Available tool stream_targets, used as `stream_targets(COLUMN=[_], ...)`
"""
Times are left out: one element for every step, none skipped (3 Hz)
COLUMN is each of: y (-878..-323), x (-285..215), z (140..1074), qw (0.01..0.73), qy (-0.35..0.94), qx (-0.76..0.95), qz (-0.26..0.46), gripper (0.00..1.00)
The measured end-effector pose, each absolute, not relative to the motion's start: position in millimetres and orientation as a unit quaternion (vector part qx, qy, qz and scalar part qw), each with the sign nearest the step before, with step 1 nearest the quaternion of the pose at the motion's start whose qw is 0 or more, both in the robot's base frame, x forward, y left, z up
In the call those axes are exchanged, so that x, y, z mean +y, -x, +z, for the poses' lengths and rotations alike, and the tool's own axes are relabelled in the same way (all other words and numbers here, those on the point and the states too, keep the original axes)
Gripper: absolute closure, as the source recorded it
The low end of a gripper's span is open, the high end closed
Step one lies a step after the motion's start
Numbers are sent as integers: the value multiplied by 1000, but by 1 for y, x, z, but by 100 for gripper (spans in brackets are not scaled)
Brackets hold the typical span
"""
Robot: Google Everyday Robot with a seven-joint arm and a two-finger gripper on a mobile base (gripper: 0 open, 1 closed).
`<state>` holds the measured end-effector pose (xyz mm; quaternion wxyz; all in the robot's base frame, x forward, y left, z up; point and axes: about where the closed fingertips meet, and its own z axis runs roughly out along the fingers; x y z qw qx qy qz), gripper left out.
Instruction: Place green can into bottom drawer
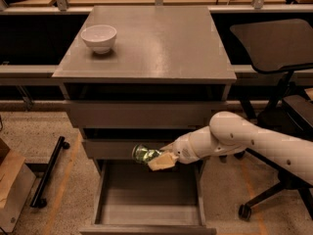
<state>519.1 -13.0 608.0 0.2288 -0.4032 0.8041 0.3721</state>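
Observation:
The green can [143,153] lies on its side in my gripper [155,158], its shiny end pointing left. The gripper is shut on the can and holds it in front of the middle drawer, just above the back of the bottom drawer [146,213]. The bottom drawer is pulled out, and its flat grey floor is bare. My white arm reaches in from the right.
A white bowl [99,37] stands on the grey cabinet top [161,43] at the back left. A black office chair [276,72] is at the right. A black bar on wheels [48,173] and a cardboard box [12,187] lie on the floor at the left.

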Motion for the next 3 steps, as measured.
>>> stream_targets(y=[-510, -508, -506], x=[8, 9, 26], z=[516, 514, 475], qw=[200, 198, 186], qy=[378, 375, 378], qx=[799, 802, 807], qz=[424, 420, 414], gripper=[100, 100, 100])
